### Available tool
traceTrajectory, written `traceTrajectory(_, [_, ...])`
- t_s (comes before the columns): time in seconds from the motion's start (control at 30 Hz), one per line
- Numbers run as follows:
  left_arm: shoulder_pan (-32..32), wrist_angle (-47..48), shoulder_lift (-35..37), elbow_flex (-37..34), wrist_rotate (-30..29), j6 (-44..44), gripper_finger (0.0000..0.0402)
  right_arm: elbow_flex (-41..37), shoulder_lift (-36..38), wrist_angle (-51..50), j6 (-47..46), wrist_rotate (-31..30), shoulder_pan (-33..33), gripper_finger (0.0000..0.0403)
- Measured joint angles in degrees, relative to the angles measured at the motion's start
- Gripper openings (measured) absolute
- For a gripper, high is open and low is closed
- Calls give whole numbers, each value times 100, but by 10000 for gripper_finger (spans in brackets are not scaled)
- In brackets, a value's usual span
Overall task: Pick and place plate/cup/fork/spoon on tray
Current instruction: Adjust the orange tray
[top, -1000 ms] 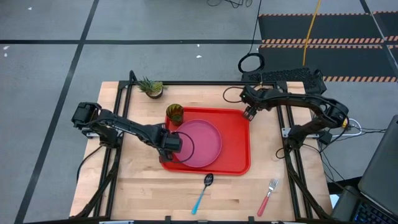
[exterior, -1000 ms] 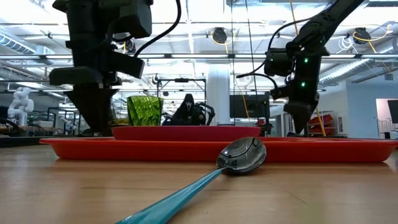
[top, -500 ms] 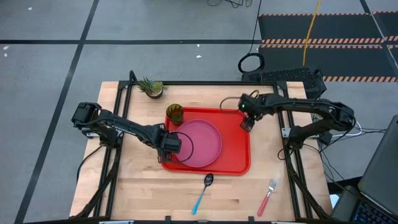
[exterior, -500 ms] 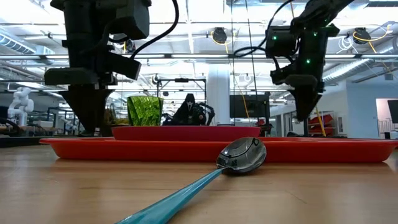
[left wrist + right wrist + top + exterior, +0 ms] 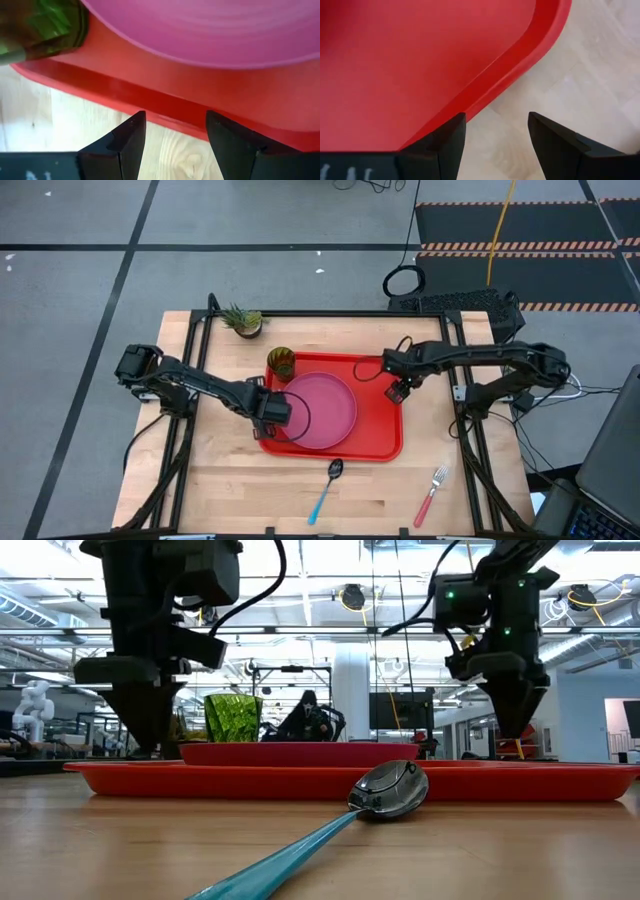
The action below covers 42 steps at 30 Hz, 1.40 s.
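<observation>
The red tray (image 5: 380, 430) lies mid-table. The pink plate (image 5: 322, 410) lies flat on its left half. The green cup (image 5: 281, 363) stands upright in its far left corner. The blue-handled spoon (image 5: 327, 485) and the red-handled fork (image 5: 431, 495) lie on the wood near the front edge. My left gripper (image 5: 283, 412) is open over the tray's left rim (image 5: 150, 100), next to the plate (image 5: 210, 30) and the cup (image 5: 40, 25). My right gripper (image 5: 397, 392) is open above the tray's right rim (image 5: 490, 75); in the low view (image 5: 520, 730) it hangs clear of the tray.
A small potted plant (image 5: 243, 320) stands at the table's far left corner. Bare wood lies left and right of the tray and along the front edge around the spoon (image 5: 385, 790). The right part of the tray floor (image 5: 410, 55) is bare.
My right gripper has moved from the tray's far right corner toward the table's near edge, along the tray's right rim. The tray, plate, cup, spoon and fork have stayed where they were.
</observation>
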<state>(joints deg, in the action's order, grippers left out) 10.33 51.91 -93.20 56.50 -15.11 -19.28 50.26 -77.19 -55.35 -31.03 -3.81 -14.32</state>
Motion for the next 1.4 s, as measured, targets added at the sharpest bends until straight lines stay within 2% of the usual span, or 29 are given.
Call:
traceTrajectory(0.27, [0,-553,13,-505,199,75,209,0,0,178,-527,-41,514,208])
traceTrajectory(0.4, [4,-556,18,-541,170,-17,209,0,0,163,-722,-49,618,208])
traceTrajectory(0.7, [3,-868,-6,-563,255,277,209,-123,0,85,-792,-73,660,208])
traceTrajectory(1.03, [193,-1132,-6,-695,507,-14,209,-738,0,667,-732,-67,647,208])
traceTrajectory(1.4, [471,-1600,-4,-723,589,-342,209,-813,7,1090,-668,-249,618,208])
